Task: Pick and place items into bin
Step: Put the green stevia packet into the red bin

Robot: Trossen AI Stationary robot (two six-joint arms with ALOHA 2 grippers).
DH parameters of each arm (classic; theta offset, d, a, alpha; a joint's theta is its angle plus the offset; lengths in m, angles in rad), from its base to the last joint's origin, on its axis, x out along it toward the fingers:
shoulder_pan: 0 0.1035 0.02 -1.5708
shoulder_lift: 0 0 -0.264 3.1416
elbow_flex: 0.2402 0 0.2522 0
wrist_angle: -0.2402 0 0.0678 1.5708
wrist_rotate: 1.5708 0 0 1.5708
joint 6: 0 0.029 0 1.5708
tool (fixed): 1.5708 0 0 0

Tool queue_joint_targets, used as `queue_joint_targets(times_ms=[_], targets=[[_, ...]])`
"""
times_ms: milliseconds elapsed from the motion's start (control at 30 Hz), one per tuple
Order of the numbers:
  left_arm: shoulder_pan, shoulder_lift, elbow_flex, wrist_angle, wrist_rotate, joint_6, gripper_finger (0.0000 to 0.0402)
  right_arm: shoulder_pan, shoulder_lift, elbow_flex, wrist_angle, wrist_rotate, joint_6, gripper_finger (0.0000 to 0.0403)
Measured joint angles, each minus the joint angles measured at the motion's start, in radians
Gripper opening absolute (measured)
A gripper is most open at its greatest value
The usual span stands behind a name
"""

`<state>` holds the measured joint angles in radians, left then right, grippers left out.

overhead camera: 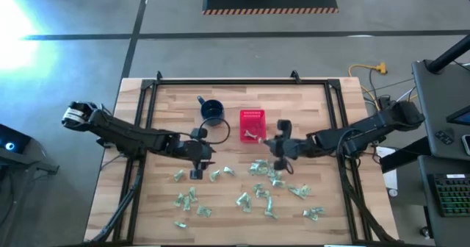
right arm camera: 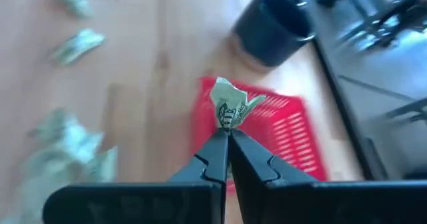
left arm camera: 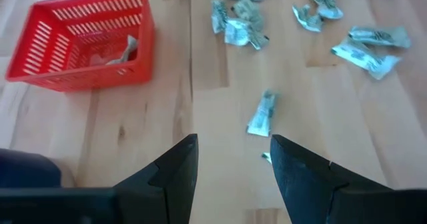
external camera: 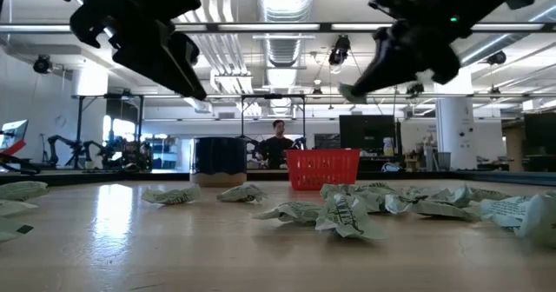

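I hold a crumpled green wrapper [right arm camera: 230, 109] pinched in my right gripper [right arm camera: 225, 139], raised just short of the red basket [right arm camera: 280, 132] for the drop. My left gripper [left arm camera: 232, 159] hovers with jaws apart over loose wrappers [overhead camera: 253, 195] strewn across the wooden table [overhead camera: 147, 203].

Dark print marks the wrappers [left arm camera: 261, 114], but no text on them is legible.

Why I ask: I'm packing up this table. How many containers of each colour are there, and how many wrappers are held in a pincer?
Red basket: 1
Dark blue mug: 1
Wrapper held in right pincer: 1
Total: 3
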<state>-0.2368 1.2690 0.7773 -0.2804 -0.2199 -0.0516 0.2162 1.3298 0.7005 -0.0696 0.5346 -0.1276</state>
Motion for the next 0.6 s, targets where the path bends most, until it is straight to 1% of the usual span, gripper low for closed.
queue_joint_targets(times_ms=[67,167,300,533,600], targets=[[-0.009,0.002,0.000,0.005,-0.001,-0.017,0.0171,-0.043,0.015,-0.001,0.061,-0.010,-0.025,0.0009],[-0.026,0.004,0.000,0.002,0.000,-0.031,0.0171,-0.107,0.040,-0.001,0.100,-0.016,-0.033,0.0008],[-0.046,0.004,-0.004,0.003,0.000,-0.056,0.0171,-0.184,0.061,-0.001,0.110,-0.020,-0.031,0.0009],[-0.061,0.004,-0.025,0.008,-0.001,-0.095,0.0171,-0.272,0.094,-0.002,0.149,-0.148,-0.030,0.0009],[-0.061,0.004,-0.035,0.018,-0.001,-0.100,0.0171,-0.287,0.103,-0.002,0.160,-0.167,-0.030,0.0009]])
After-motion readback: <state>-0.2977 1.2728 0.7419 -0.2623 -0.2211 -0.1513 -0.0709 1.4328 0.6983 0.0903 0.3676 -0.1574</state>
